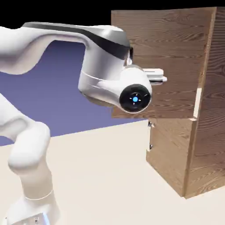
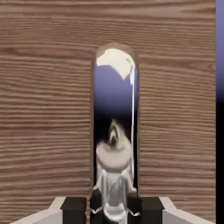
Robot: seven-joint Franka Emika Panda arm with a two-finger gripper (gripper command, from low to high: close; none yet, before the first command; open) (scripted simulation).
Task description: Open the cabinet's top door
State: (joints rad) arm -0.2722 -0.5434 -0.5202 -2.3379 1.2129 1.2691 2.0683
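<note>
End effector: the two fingertips are closed on the handle (image 2: 114,100), one to each side of it; from here I'd say the end effector (image 2: 113,212) has a proper grip.
Top door: the big upper wood-grain panel (image 1: 176,48) is swung out from the cabinet (image 1: 213,110), its free edge reaching past the lower door's edge toward the exterior view's left.
Handle: a shiny upright bar in the hand view, mirroring pale, blue and black patches; in the exterior view the wrist and hand cover it.
Lower door: the shorter panel (image 1: 171,154) sits below the top door and looks closed, with small metal bits (image 1: 150,136) showing at its left edge.
Hinge side: a bright pale strip (image 1: 197,102) shows low down, beside the top door's right edge.
In the way: the robot's wrist (image 1: 103,66) and hand block my sight of the top door's left and middle part in the exterior view.
Arm: the white arm (image 1: 30,149) stands on the exterior view's left and reaches across to the door.
Surroundings: a pale counter (image 1: 101,176) lies under robot and cabinet, a blue-violet backdrop (image 1: 66,101) behind, black above it.
</note>
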